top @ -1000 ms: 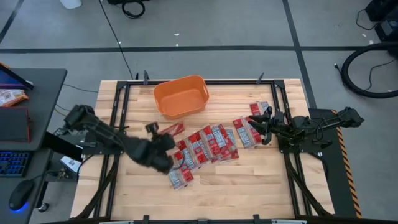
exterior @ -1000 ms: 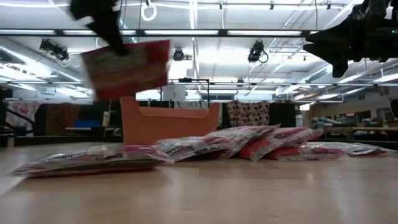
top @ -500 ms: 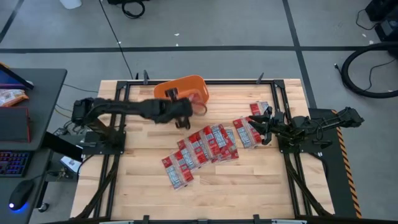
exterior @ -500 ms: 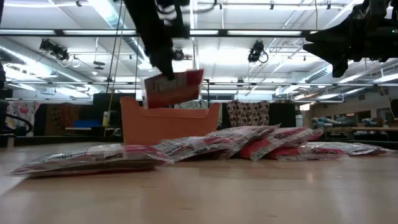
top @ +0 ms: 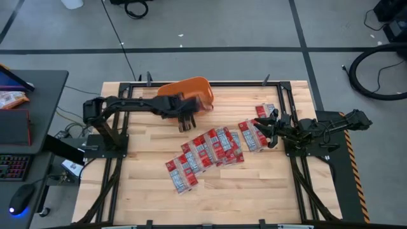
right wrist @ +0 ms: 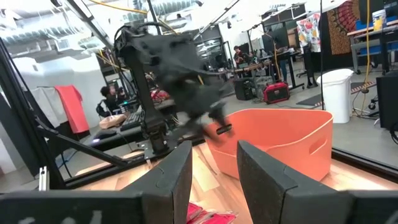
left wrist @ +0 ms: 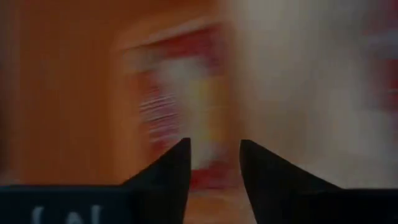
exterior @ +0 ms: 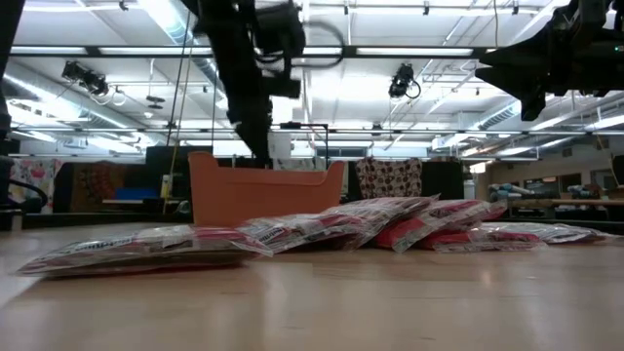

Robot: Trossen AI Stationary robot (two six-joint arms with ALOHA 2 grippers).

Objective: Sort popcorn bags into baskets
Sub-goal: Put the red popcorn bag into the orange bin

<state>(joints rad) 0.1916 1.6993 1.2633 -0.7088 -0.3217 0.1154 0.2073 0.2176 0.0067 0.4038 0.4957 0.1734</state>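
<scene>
The orange basket [top: 198,89] stands at the table's far middle, also seen in the low view [exterior: 263,195]. My left gripper [top: 186,121] hangs open over the basket's near part. In its wrist view a blurred red and white popcorn bag [left wrist: 180,106] lies beyond the fingers, inside the orange basket [left wrist: 62,93]. Several popcorn bags [top: 210,149] lie overlapped in a slanting row on the table, from the near middle up to the right. My right gripper [top: 268,127] hovers open above the row's right end.
Black frame rails [top: 203,83] run along the table's edges. The right wrist view looks across at the basket [right wrist: 280,143] and my left arm [right wrist: 168,62]. Bare wood [top: 254,191] lies toward the near right.
My left gripper has carried a popcorn bag up from the table's near left toward the far edge, to the basket, and has let go. The bag, hanging below the fingers half a second ago, has gone down inside the basket. My right arm has kept still.
</scene>
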